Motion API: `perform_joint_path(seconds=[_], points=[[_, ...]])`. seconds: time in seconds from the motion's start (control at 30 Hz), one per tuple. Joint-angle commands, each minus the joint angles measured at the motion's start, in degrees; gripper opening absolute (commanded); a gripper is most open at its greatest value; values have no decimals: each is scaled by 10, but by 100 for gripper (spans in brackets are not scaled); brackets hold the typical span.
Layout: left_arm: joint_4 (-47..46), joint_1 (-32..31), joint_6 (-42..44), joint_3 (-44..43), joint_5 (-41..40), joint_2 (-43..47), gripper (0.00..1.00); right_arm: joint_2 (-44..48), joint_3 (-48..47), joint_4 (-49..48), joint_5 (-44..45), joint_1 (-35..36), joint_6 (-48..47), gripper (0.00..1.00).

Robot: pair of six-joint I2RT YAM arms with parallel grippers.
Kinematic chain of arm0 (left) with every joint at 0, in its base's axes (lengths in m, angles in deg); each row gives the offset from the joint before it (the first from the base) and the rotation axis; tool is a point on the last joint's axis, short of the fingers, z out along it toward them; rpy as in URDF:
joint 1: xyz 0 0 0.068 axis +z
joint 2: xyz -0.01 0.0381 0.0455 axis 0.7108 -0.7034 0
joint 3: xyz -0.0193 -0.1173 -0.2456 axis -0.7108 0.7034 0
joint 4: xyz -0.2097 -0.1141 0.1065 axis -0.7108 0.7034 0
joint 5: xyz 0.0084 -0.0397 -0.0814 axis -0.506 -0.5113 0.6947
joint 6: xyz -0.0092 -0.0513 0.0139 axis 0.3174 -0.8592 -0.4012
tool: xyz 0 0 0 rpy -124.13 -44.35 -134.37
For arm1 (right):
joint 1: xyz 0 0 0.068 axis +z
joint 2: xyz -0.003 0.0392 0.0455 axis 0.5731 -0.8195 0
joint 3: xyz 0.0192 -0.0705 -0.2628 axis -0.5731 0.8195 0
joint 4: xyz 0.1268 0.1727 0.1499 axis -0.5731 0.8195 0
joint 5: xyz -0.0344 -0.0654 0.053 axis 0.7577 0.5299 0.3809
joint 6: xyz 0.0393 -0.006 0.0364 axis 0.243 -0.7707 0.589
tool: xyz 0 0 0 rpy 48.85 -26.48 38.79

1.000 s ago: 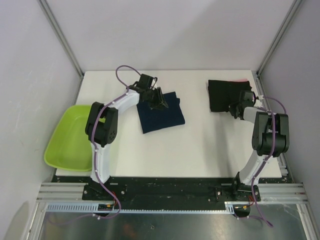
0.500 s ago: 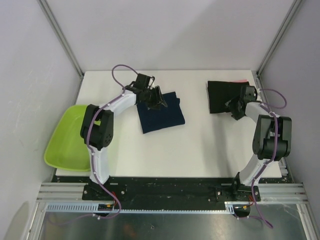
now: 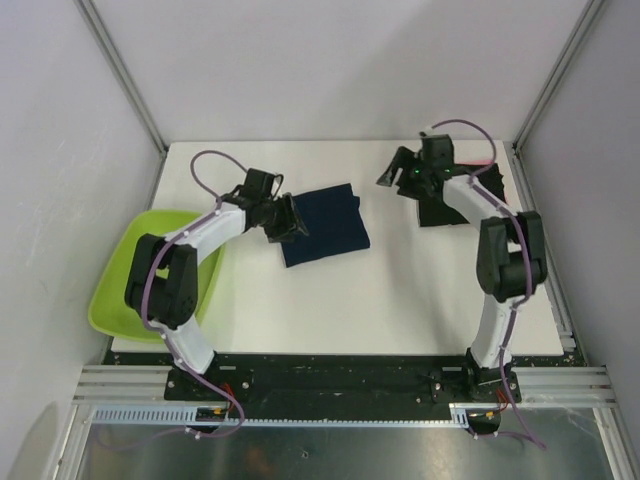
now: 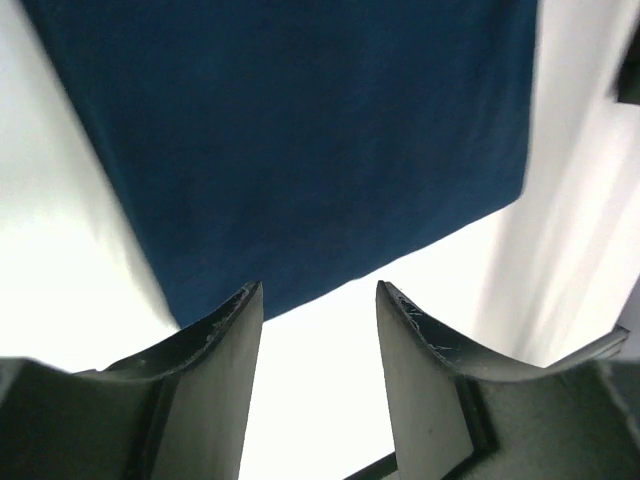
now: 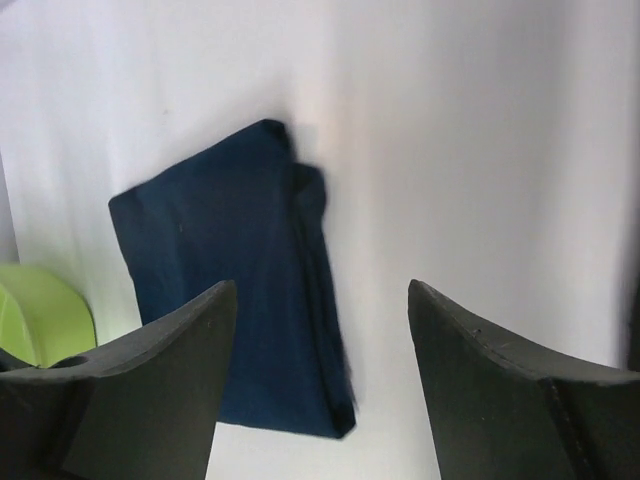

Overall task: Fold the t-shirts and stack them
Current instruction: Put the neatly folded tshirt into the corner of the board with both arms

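Left gripper (image 4: 318, 292): fingers part open, empty, just beside the folded navy t-shirt (image 3: 325, 224) | Right gripper (image 5: 322, 290): fingers wide, empty, over the table (image 3: 400, 300) by the black t-shirt (image 3: 432, 212), far right, pink edge (image 3: 484, 160) beneath | 2 shirts well apart | green tub (image 3: 140, 275) at left edge

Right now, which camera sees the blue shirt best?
The top camera: the blue shirt lies flat, nearly all visible, only one edge hidden by the left gripper. The left wrist view crops it up close; the right wrist view shows it blurry, partly behind a finger.
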Motion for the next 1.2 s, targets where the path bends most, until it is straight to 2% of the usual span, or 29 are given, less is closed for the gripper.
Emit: perform_joint_path(seconds=[0.0, 0.2, 0.37, 0.57, 0.83, 1.03, 1.17], points=[[-5, 11, -2, 60, -30, 62, 54, -80, -83, -1, -60, 30, -63, 75], [-6, 20, -1, 115, -33, 94, 54, -178, -184, 17, -89, 58, -94, 81], [-6, 31, -8, 153, -42, 114, 54, -248, -265, 57, -88, 78, -114, 82], [-12, 40, -13, 176, -41, 118, 55, -289, -307, 76, -78, 88, -109, 82], [-66, 41, -35, 190, -13, 80, 56, -315, -331, 92, -53, 99, -98, 80], [-81, 41, -49, 190, -13, 61, 56, -321, -333, 97, -32, 105, -82, 72], [-80, 41, -56, 189, -24, 55, 56, -319, -325, 96, -24, 108, -73, 58]])
